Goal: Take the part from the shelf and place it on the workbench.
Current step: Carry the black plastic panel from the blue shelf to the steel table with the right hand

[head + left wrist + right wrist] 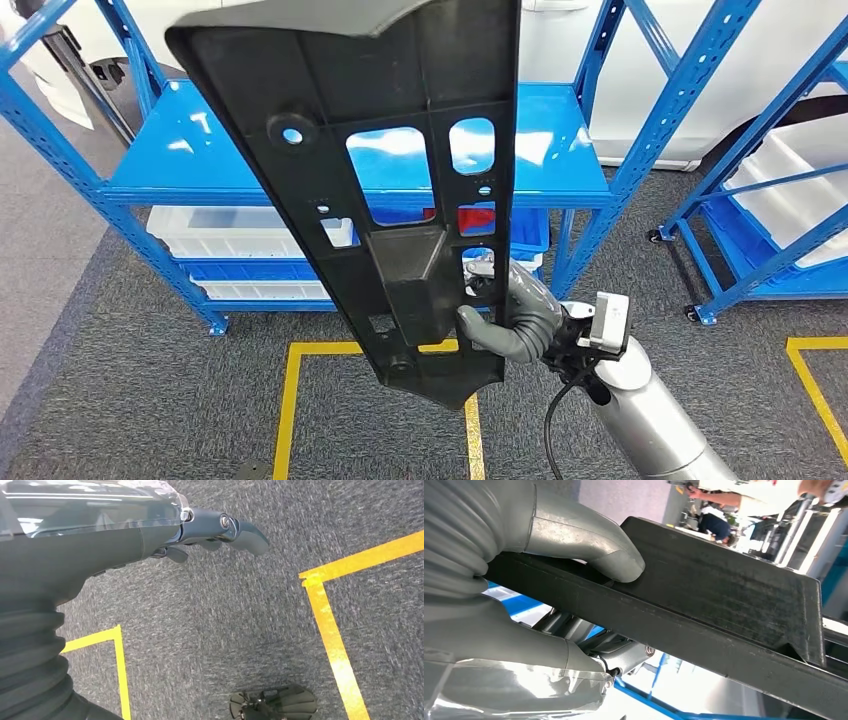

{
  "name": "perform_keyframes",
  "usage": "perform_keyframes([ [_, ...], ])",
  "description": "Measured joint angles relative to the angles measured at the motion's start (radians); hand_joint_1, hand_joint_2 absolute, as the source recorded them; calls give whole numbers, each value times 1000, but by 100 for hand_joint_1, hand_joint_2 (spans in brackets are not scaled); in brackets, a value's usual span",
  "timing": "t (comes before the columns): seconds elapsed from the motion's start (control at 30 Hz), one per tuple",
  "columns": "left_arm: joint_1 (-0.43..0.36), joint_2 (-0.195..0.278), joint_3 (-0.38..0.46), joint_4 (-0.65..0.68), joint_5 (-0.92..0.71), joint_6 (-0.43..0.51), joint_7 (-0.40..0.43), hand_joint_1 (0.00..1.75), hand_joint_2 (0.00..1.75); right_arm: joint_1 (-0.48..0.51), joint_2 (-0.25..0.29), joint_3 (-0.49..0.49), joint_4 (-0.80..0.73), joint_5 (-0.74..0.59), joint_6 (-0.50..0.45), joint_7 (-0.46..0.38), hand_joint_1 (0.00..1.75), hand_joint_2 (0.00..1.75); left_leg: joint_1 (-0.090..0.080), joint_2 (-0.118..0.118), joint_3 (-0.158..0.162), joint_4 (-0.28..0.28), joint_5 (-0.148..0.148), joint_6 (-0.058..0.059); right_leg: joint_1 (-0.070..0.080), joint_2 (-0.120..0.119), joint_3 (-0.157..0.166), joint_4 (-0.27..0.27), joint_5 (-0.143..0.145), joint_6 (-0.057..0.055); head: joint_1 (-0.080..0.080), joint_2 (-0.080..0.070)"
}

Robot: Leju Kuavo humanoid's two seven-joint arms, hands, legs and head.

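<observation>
I see R hand (pixel 520 320) holding the black part (pixel 390 170) upright in front of blue shelf (pixel 180 160), thumb (pixel 599 550) pressed on it. L hand (pixel 215 530) hangs above floor, fingers (pixel 250 537) loosely curled, holding nothing.

Part (pixel 400 190): matt black moulded plastic, finely grained and a bit scuffed, ribbed on the back, with a lighter grey skin at its 12 o'clock edge. Right hand (pixel 515 320): smooth satin grey plastic thumb, ribbed rubbery grey cover, glossy clear film wrap, on a brushed silver metal forearm; left hand (pixel 165 535) has the same ribbed cover and film, with darker semi-gloss fingers (pixel 247 535). Shelf (pixel 560 150) at 12 o'clock: glossy blue painted metal with glare on the deck, translucent white plastic bins (pixel 230 235) underneath; floor (pixel 120 380) is rough grey carpet with smooth yellow tape lines (pixel 290 400).
</observation>
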Motion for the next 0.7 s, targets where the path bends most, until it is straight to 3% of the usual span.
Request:
perform_keyframes([
  [0.07,-1,-1,0,0,-3,-1,0,0,175,-3,0,0,-1,0,0,0,169,175,-1,1,-3,-2,9,-11,6,1,5,-19,8,-9,0,0],
  [0.13,-1,-1,0,0,-5,-2,0,0,175,-3,0,0,-1,1,0,1,169,175,-1,1,-8,0,10,-22,1,-1,0,-26,21,-21,0,0],
  [0.17,-1,-1,0,0,-5,-3,0,0,175,-3,0,0,-1,1,0,1,169,175,-1,1,-17,17,-7,-26,-2,-3,-4,-30,29,-28,0,0],
  [0.23,-1,-1,0,0,-4,-2,0,0,175,-3,3,0,0,1,1,2,169,175,2,0,-54,111,-78,-34,-5,-6,-18,-35,45,-38,0,0],
  [0.3,-1,-1,0,0,-4,-2,0,0,175,-1,7,0,0,1,2,2,169,175,5,0,-97,243,-150,-41,-4,-6,-36,-34,57,-39,0,0],
  [0.33,-1,-1,0,0,-4,-2,1,0,175,0,7,0,0,1,2,2,169,175,5,0,-101,276,-164,-44,-3,-6,-45,-32,63,-38,0,0],
  [0.37,-1,-1,0,0,-4,-2,1,0,175,1,8,1,0,1,2,3,169,175,6,0,-86,270,-158,-44,-3,-6,-53,-30,67,-36,0,0],
  [0.4,-1,-1,0,0,-4,-2,1,0,175,2,8,1,0,1,2,3,169,175,6,0,-49,220,-137,-44,-3,-6,-59,-27,71,-34,0,0],
  [0.47,-2,-1,0,0,-4,-2,1,0,175,1,10,1,0,1,2,3,169,175,5,0,43,74,-95,-38,-2,-6,-69,-20,77,-27,0,0],
  [0.5,-4,-1,0,0,-4,-2,1,0,175,0,11,1,0,1,2,3,169,175,4,-1,72,22,-82,-33,-1,-6,-72,-17,80,-23,0,0],
  [0.53,-4,-1,0,0,-4,-3,1,0,175,0,11,1,-1,2,1,4,169,175,2,-2,84,-3,-79,-27,0,-6,-75,-15,83,-17,0,0],
  [0.63,-2,-1,0,0,-6,-3,2,0,175,0,13,0,-2,2,0,5,169,175,1,0,77,-9,-63,-7,-2,-4,-82,-13,92,1,0,0],
  [0.7,-4,-1,0,0,-7,-3,2,0,175,0,12,-2,-3,2,0,5,169,175,4,3,68,-17,-46,7,-3,-1,-103,30,53,12,0,0],
])
